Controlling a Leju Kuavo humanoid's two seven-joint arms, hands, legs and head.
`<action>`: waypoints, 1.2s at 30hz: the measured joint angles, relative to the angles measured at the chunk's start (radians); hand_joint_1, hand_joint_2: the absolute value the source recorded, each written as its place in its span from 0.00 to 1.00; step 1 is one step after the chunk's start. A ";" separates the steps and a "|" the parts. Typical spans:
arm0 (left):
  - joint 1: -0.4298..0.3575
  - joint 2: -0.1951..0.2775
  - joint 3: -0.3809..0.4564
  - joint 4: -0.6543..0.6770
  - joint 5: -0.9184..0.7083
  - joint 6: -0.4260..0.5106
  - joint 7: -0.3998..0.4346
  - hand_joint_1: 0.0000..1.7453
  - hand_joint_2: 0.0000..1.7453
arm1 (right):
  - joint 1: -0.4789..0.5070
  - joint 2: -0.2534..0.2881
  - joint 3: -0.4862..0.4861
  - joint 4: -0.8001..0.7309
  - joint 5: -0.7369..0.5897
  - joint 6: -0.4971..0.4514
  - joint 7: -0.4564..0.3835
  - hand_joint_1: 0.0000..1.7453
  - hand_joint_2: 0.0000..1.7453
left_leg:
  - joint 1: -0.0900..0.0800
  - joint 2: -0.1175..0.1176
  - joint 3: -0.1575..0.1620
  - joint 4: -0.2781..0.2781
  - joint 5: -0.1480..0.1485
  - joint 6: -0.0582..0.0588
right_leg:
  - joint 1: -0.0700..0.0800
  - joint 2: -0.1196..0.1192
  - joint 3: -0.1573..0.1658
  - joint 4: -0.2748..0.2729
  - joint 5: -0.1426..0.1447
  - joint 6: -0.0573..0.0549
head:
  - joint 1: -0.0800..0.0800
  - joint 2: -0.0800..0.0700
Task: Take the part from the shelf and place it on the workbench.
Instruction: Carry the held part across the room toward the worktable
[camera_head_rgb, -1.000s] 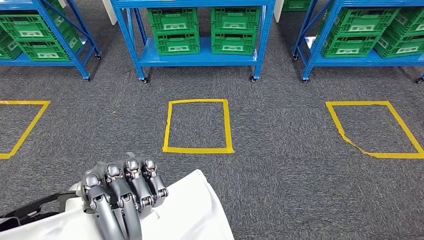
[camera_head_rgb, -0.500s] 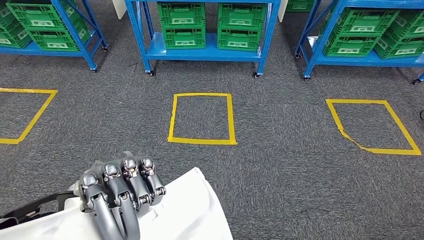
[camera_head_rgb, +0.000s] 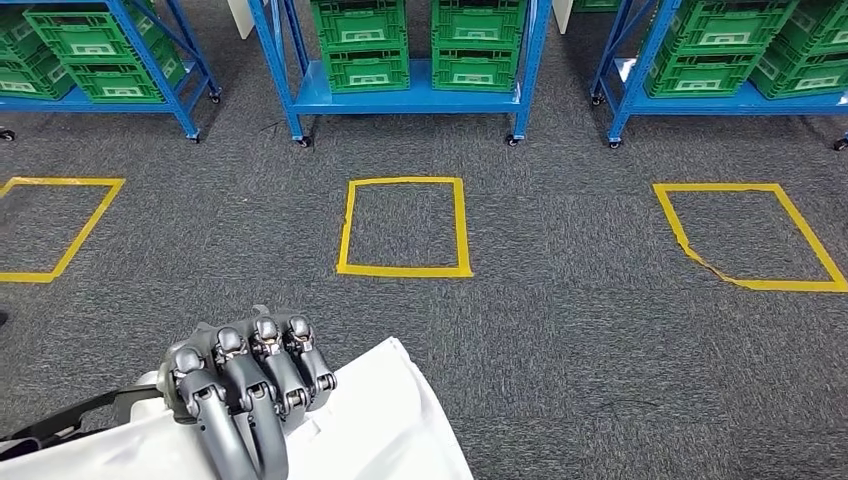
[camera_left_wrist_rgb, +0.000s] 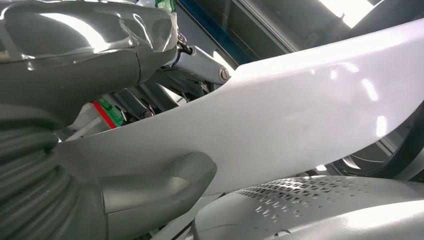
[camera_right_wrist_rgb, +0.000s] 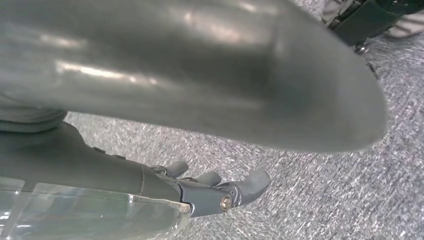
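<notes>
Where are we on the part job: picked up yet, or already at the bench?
Picked up: the left hand grips the white part. It is held over grey carpet, facing the blue shelves. Still left: setting it on the workbench.

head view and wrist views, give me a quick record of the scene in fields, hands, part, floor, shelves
left hand: fingers curled over the top edge of the white part, holding it
white part: large smooth panel, held low in front of the robot
right hand: hangs over the carpet, holds nothing, fingers loosely apart
floor: dark grey carpet
middle tape square: yellow, straight ahead, nothing inside it
shelves: blue, on castors, beyond the squares
green crates: stacked on the shelves
workbench: cannot tell where
</notes>
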 joint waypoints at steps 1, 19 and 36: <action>0.001 0.000 0.000 0.000 0.000 0.000 0.001 1.00 1.00 | 0.000 0.000 0.002 -0.001 0.002 -0.001 0.001 0.00 0.00 | 0.002 0.000 -0.023 0.058 -0.023 -0.002 | 0.002 -0.007 -0.004 0.000 0.002 -0.002 | 0.000 0.000; -0.018 -0.002 -0.014 0.008 -0.034 0.029 0.043 1.00 1.00 | -0.012 -0.003 0.030 -0.013 0.040 0.004 0.010 0.00 0.00 | -0.011 -0.050 0.126 -0.240 0.124 0.066 | 0.004 0.021 -0.126 0.242 -0.082 0.040 | 0.003 0.000; -0.016 0.005 -0.018 0.025 0.000 0.035 0.035 1.00 1.00 | -0.013 -0.007 0.049 -0.020 0.060 0.011 0.005 0.00 0.00 | 0.003 0.024 0.030 -0.054 0.055 0.010 | 0.002 -0.054 -0.017 0.012 0.003 0.007 | -0.008 0.000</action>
